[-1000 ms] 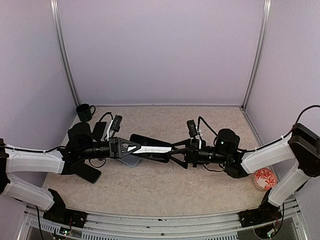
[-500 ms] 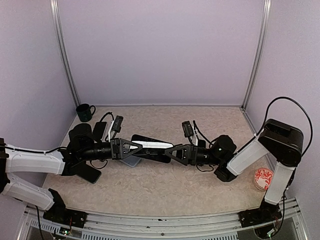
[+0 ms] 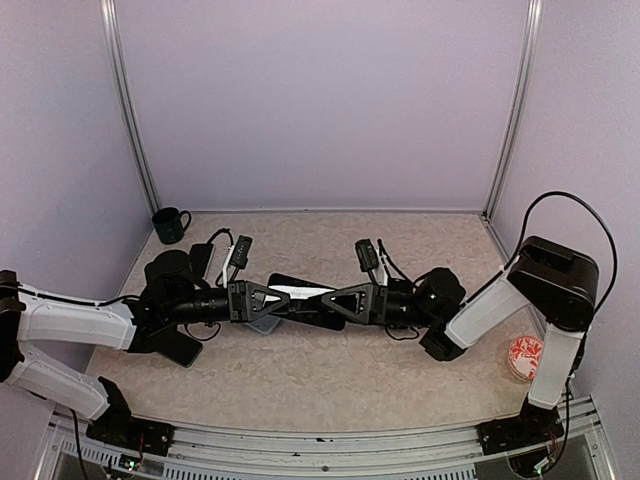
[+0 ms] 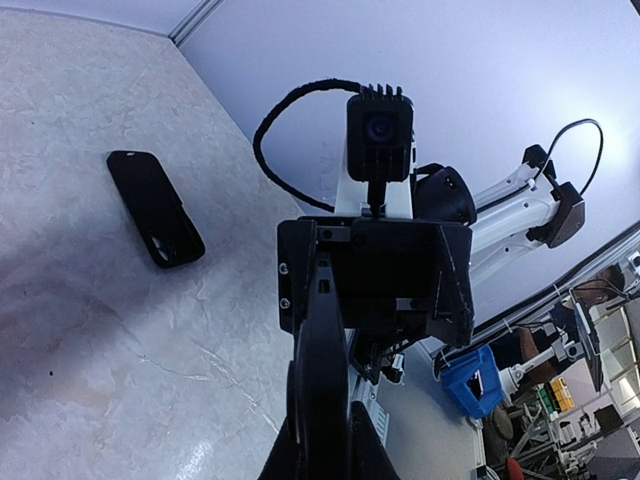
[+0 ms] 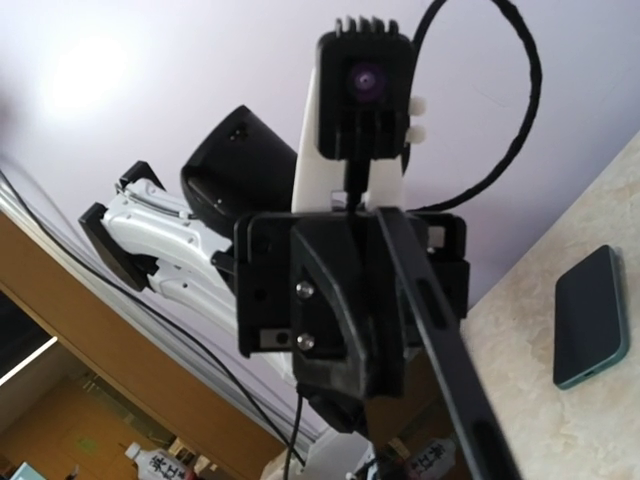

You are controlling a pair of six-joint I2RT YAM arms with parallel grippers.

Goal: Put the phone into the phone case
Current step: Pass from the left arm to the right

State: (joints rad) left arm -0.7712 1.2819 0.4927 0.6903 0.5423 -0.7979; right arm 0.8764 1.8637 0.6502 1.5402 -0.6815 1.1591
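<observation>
Top external view: two black-and-white robot arms reach in from the lower left and lower right and meet nose to nose at the centre of a beige speckled table [image 3: 330, 380]. The left gripper [image 3: 283, 298] is clenched on one end and the right gripper [image 3: 335, 298] is still open, closing at the other end, of one thin black flat slab [image 3: 305, 292], which shows a pale strip from above. Whether it is a phone or a case cannot be told. Left wrist view: the slab is seen edge-on, rising from the bottom centre to the right gripper facing the camera. A black rectangular phone case [image 4: 155, 208] lies flat on the table in the left middle of the frame, apart from both grippers. Right wrist view: a phone with a teal rim and dark screen [image 5: 590, 318] lies flat on the table at the right edge. Top external view again: a black mug [image 3: 170, 224] stands at the upper left of the table, and a round red-patterned dish [image 3: 528, 357] sits at the lower right
</observation>
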